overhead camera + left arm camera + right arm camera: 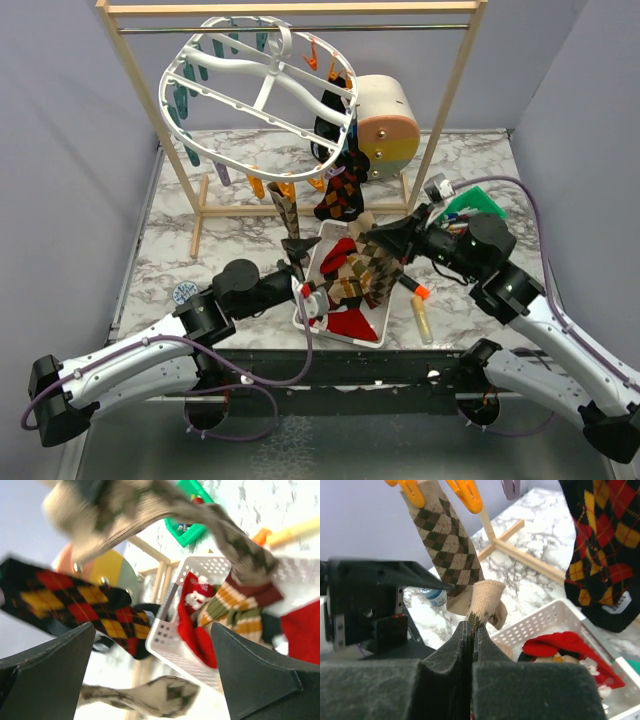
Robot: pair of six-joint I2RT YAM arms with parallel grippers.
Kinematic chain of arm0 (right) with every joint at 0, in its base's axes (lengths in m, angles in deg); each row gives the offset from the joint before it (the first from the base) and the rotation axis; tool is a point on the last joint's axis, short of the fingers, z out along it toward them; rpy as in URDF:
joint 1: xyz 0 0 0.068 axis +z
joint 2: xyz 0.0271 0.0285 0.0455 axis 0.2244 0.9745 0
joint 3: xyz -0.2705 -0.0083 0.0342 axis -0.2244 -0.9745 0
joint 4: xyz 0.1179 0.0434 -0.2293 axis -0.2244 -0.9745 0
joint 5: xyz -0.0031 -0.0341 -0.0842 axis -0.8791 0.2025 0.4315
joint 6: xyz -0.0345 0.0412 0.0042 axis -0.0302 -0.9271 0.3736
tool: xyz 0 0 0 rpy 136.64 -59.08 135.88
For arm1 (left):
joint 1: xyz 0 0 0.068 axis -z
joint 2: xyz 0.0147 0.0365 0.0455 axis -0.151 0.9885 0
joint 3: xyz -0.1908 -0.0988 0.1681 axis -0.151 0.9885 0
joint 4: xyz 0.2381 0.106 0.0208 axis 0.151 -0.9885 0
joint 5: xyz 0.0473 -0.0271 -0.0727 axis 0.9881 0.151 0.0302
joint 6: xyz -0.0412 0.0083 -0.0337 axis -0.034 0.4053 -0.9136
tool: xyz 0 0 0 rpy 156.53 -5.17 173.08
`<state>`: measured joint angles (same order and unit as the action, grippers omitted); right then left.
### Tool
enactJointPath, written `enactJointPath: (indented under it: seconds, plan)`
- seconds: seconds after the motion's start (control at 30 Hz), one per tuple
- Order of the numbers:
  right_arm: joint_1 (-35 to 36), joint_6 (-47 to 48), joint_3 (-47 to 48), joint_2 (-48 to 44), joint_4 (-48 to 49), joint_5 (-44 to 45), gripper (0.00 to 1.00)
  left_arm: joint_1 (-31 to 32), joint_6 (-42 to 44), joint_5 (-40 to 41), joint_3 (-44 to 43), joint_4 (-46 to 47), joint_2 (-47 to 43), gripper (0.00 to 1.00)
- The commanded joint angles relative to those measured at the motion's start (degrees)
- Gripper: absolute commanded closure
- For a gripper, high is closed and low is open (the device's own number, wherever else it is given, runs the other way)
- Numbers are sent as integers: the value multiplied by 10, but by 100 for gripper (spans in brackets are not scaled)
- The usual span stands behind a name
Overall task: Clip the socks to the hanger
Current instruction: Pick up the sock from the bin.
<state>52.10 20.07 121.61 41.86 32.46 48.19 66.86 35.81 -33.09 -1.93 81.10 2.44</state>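
Two hung socks [340, 195] and a basket [167, 639] crowd the open left gripper [152, 626]; the right gripper [471, 625] pinches a tan sock [486, 596]

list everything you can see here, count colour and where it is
hanger: one, white oval, teal and orange clips, hung on the rack's rod
wooden rack: one, pale wood, back of table
black argyle sock: one, black-red-yellow, clipped under hanger
clipped tan argyle sock: one, brown-tan, on orange clips
held tan argyle sock: one, brown-tan, over basket
basket: one, white, front centre
loose socks: several, red and striped, in basket
green box: one, right of basket
marker: one, black, orange end, right of basket
stick: one, yellow, right of basket
cream drum: one, by rack's right end
table: one, marble
left gripper: open, at basket's left
right gripper: shut on held tan argyle sock
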Motion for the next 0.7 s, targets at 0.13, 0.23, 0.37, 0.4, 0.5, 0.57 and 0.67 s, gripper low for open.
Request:
enactJointPath:
  seconds: [0.13, 0.23, 0.37, 0.4, 0.5, 0.57, 0.67]
  plan:
    - [-1, 65, -113, -116, 187, -21, 99, 2, -578, 84, -10, 201, 4, 1]
    - [-1, 71, -129, -132, 240, -51, 99, 2, -648, 48, -7, 262, 11, 1]
    - [0, 86, -156, -157, 306, -108, 99, 2, -683, -18, -43, 272, 35, 1]
    - [-1, 86, -158, -159, 312, -115, 99, 2, -694, -30, -52, 274, 43, 1]
    - [0, 77, -163, -161, 334, -141, 100, 2, -716, -48, -66, 293, 57, 9]
    - [-1, 58, -173, -164, 370, -154, 100, 2, -751, -29, -60, 318, 55, 10]
    - [-1, 35, -179, -165, 403, -176, 99, 2, -797, -12, -41, 381, 53, 15]
